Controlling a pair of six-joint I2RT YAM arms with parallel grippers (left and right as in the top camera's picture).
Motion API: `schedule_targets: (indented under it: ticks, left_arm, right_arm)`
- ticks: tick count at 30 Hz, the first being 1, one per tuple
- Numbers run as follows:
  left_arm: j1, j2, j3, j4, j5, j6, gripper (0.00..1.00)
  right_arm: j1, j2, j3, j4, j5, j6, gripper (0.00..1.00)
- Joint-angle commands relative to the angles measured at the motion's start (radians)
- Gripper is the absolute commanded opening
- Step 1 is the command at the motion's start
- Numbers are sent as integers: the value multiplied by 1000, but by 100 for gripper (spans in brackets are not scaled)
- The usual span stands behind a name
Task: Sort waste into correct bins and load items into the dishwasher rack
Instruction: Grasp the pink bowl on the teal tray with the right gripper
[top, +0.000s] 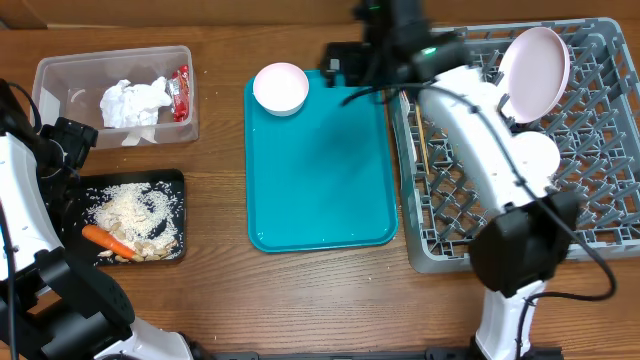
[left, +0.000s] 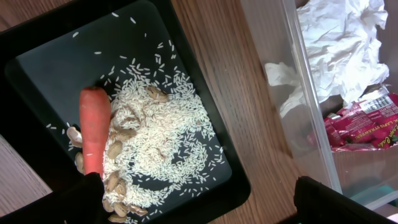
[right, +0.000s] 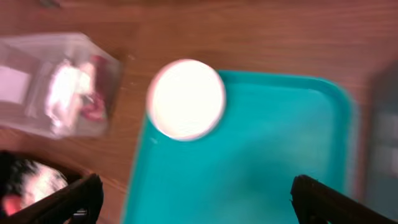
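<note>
In the overhead view a small white bowl (top: 281, 88) sits on the far left corner of the teal tray (top: 320, 190). My right gripper (top: 345, 65) hovers open and empty just right of the bowl (right: 186, 98); its view is blurred. The grey dishwasher rack (top: 600, 238) holds a pink plate (top: 535, 68) on edge, another white bowl (top: 535, 158) and a thin wooden stick (top: 421, 140). My left gripper (left: 208, 205) is open and empty over the black tray (left: 239, 186), which holds rice (left: 168, 137) and the carrot (left: 94, 127). The clear tub (top: 60, 75) holds the napkin (top: 133, 102) and the red wrapper (top: 181, 92).
The right arm (top: 480, 130) stretches across the rack's left half. The left arm (top: 25, 200) runs along the table's left edge beside the black tray (top: 178, 180). Bare wood lies between the bins and the teal tray.
</note>
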Motion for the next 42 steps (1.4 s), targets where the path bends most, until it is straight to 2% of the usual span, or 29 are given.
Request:
schedule_targets:
  ticks: [1, 4, 7, 15, 21, 23, 25, 29, 34, 37, 42]
  left_arm:
    - [-2, -31, 10, 2, -14, -18, 100]
    - [-2, -31, 10, 2, -14, -18, 100]
    - [-2, -31, 10, 2, -14, -18, 100]
    - [-2, -31, 10, 2, -14, -18, 100]
    - [-2, -31, 10, 2, -14, -18, 100]
    - [-2, -31, 10, 2, -14, -18, 100]
    - [-2, -31, 10, 2, -14, -18, 100]
    - [-2, -31, 10, 2, -14, -18, 100]
    - [-2, -31, 10, 2, -14, -18, 100]
    - [-2, -31, 10, 2, -14, -18, 100]
    - [-2, -31, 10, 2, -14, -18, 100]
  right_arm:
    - [53, 128, 13, 130, 76, 228, 99]
    - [78, 234, 14, 256, 87, 346, 93]
    - [77, 296, 14, 264, 135, 412, 92]
    - [80, 385, 14, 283, 182, 415, 87]
    - [81, 397, 24, 153, 263, 378, 73]
    - [75, 396, 51, 60, 290, 357, 62]
    - [69, 395, 98, -58, 333, 342, 56]
    - [68, 372, 219, -299, 370, 316, 57]
    - [72, 315, 372, -612, 356, 288, 71]
    - [86, 303, 407, -619, 288, 161, 77]
    - [127, 308, 354, -505, 94, -131, 77]
